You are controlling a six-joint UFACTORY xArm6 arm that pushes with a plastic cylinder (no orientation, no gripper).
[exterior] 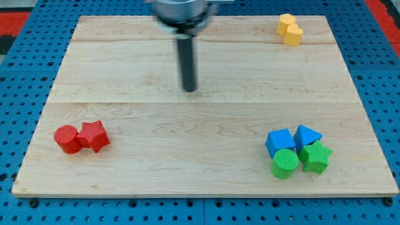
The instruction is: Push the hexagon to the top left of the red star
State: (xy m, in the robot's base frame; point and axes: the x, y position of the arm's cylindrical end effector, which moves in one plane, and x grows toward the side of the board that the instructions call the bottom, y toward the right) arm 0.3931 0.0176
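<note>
**Hexagon hard to pick out; tip alone at mid-board**

Arm's upper part cut off by the view's top edge; only a grey mount (pixel 181 12) and the dark rod (pixel 188 59) showing; no jaws on it to stand apart or together, just my tip (pixel 189 89) resting on bare wooden board (pixel 125 62), touching no block.

Hard to read: the yellow block (pixel 290 29) near the board's far corner, at about 2 o'clock from my tip and well apart; lumpy outline (one piece or two pressed together, cannot tell); likeliest the hexagon, though no six sides plainly countable.

Red star (pixel 94 135) at about 8 o'clock from my tip, well apart; red cylinder (pixel 67 139) touching it at its 9 o'clock.

At 4 o'clock from my tip, a tight cluster: blue cube (pixel 279 141), blue triangle (pixel 307 135) at its 3 o'clock, green cylinder (pixel 285 163) at its 6 o'clock, green star (pixel 315 156) beside that; contacts within the cluster partly hidden by overlap.

Open board between yellow block and red star, apart from the rod.
</note>
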